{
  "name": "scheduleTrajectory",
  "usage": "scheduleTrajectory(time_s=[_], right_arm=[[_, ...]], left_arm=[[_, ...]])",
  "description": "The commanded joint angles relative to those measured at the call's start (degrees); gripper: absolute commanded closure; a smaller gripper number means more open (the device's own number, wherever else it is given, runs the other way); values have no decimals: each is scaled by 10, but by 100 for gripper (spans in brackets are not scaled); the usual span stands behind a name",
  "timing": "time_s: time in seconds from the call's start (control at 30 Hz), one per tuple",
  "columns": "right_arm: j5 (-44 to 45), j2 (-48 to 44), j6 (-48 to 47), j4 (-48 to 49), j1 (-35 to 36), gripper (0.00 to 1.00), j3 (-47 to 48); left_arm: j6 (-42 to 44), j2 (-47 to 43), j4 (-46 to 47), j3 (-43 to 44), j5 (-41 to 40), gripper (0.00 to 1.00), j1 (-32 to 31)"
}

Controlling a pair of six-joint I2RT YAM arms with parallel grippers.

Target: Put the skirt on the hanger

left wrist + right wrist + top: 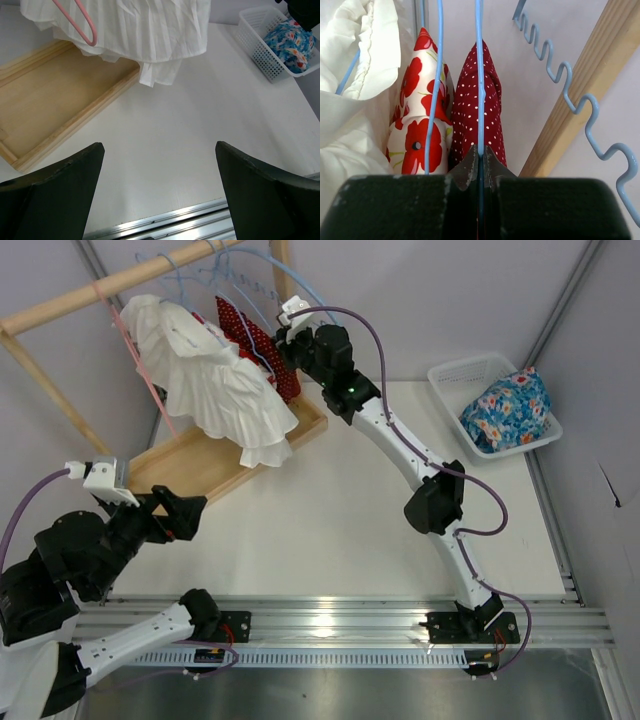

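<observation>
The dark red polka-dot skirt (475, 115) hangs draped over the thin pale-blue hanger (479, 75), right in front of my right wrist camera. My right gripper (479, 152) is shut on the hanger's thin wire, which runs straight up from between the fingertips. From above, the right gripper (290, 335) is up at the rack beside the skirt (262, 345). My left gripper (195, 515) is high up on the left. Its fingers stand wide open over bare table with nothing between them (160, 147).
A white ruffled garment (215, 380) hangs over the wooden tray (190, 465). A white cloth with red blotches (417, 130) hangs next to the skirt. A wavy blue hanger (570, 95) and a wooden post (580, 90) stand right of it. A white basket (455, 380) holds a blue floral garment (505, 410).
</observation>
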Motion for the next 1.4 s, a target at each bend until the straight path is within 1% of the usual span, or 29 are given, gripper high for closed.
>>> scheduleTrajectory(time_s=[0.0,0.1,0.17,0.2,0.23,0.27,0.33,0.4,0.53,0.63,0.7,0.73,0.8,0.83,0.87,0.93,0.97,1.03,1.07,1.1,1.2,1.23,1.27,1.37], right_arm=[[14,-9,-10,21,0,100,32],[13,-28,0,-2,-3,99,19],[6,-56,10,-5,-7,90,0],[3,-66,12,-10,-7,81,-17],[0,-76,15,-15,-7,74,-25],[-1,-85,19,-20,-7,59,-31],[-2,-114,29,-42,-7,48,-51],[-4,-148,33,-53,-7,40,-73],[2,-211,42,-58,-7,35,-157],[25,-258,58,-73,-9,33,-191],[30,-282,75,-96,-14,29,-220],[38,-311,82,-102,-15,27,-234],[44,-349,103,-105,-19,21,-299],[51,-395,111,-97,-21,19,-330],[51,-422,119,-73,-22,14,-403],[61,-476,148,-46,-24,4,-478],[69,-529,157,-26,-26,1,-545],[83,-576,192,-25,-29,1,-601],[98,-621,203,-32,-31,1,-626],[106,-641,214,-36,-33,1,-678],[128,-713,249,-45,-36,1,-761],[135,-728,271,-47,-35,1,-810],[139,-743,280,-56,-36,1,-832],[154,-793,323,-74,-35,1,-904]], left_arm=[[7,6,7,-5,8,1,3],[11,18,10,-7,9,0,3],[15,26,15,-6,9,0,3],[16,30,17,-7,9,0,3],[19,33,23,-7,11,1,3],[21,38,24,-7,12,0,3],[22,42,30,-7,15,0,3],[22,48,36,-4,14,1,3],[21,53,47,-8,15,0,3],[16,55,50,-20,22,1,3],[12,56,50,-33,25,1,3],[10,58,51,-40,27,0,3],[7,58,60,-57,33,0,3],[7,58,64,-62,36,1,3],[6,57,70,-68,43,0,3],[3,56,90,-94,49,0,3],[-1,57,96,-101,58,1,3],[-6,59,122,-124,73,0,3],[-8,62,129,-134,81,0,4],[-18,63,139,-137,87,0,4],[-24,67,180,-176,101,1,7],[-24,67,193,-184,107,0,16],[-24,67,217,-202,116,1,23],[-16,74,265,-216,169,0,61]])
